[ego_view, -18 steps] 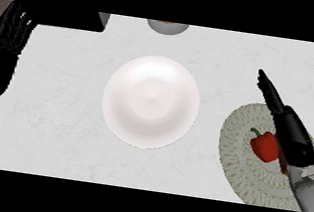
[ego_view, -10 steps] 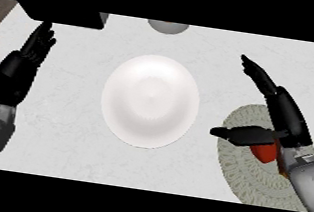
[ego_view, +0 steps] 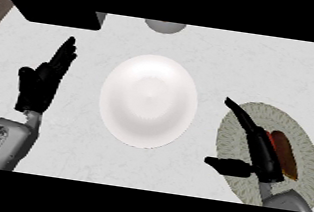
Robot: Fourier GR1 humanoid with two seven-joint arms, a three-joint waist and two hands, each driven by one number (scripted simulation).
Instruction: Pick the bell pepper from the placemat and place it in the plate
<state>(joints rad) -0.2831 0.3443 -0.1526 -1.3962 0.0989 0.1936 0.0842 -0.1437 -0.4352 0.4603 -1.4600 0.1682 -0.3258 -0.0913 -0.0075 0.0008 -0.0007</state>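
The pepper [ego_view: 285, 152] lies on the placemat [ego_view: 307, 149], toward its middle, at about four o'clock from the plate [ego_view: 148, 100]. It has not been lifted: it rests flat on the mat, partly hidden behind the right robot hand [ego_view: 257, 155]. That hand is over the mat's nine o'clock side, fingers straight and pointing to eleven o'clock along the pepper's near flank, thumb spread out toward nine o'clock, so it is wide and holds nothing. Whether the fingers touch the pepper cannot be told. The plate sits in the middle of the bench [ego_view: 233, 63], well apart from the mat, with nothing on it. The left robot hand [ego_view: 42, 83] rests open at nine o'clock of the plate, fingers up. By this reading the task is at its start: grasp, lift, carry and placing all remain.
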